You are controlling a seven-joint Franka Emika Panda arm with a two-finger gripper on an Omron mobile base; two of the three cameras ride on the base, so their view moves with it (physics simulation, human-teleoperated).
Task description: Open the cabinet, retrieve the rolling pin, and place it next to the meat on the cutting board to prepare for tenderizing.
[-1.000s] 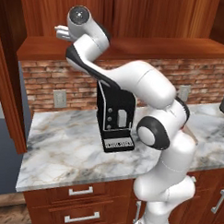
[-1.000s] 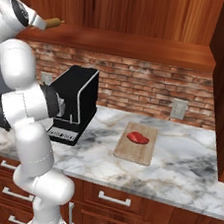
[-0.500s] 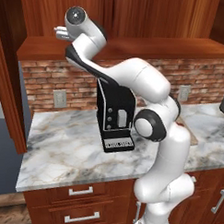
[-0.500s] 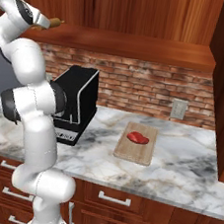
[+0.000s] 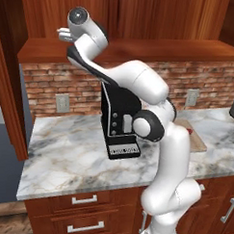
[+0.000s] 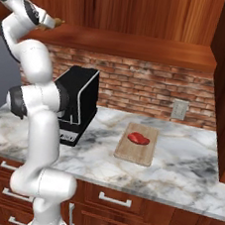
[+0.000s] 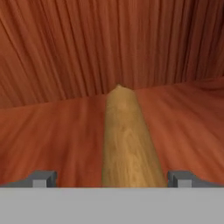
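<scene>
Hand view: the rolling pin [image 7: 124, 138] lies on the cabinet [image 7: 65, 52] floor, its long axis running straight away from me toward the cabinet's back wall.
Pin versus jaws: it sits off-centre between the two finger tips [image 7: 43, 178], which stand apart on either side of it with a wide gap on the left and only a thin one on the right, so I read the jaws as open and not yet touching the wood.
Gripper place: in the right base view the gripper [image 6: 54, 22] is up at the lip of the cabinet, well above the coffee machine [image 6: 75, 104].
Drop spot: the meat [image 6: 138, 137] rests on the cutting board [image 6: 144, 155], just beside the coffee machine on the counter [image 6: 187, 171].
Next move, my judgement: close across the pin's width, then draw it out along its own axis.
Change from earlier: the elbow has swung between the base frames, while the wrist stays at the cabinet's lip; meat and board are unmoved.
</scene>
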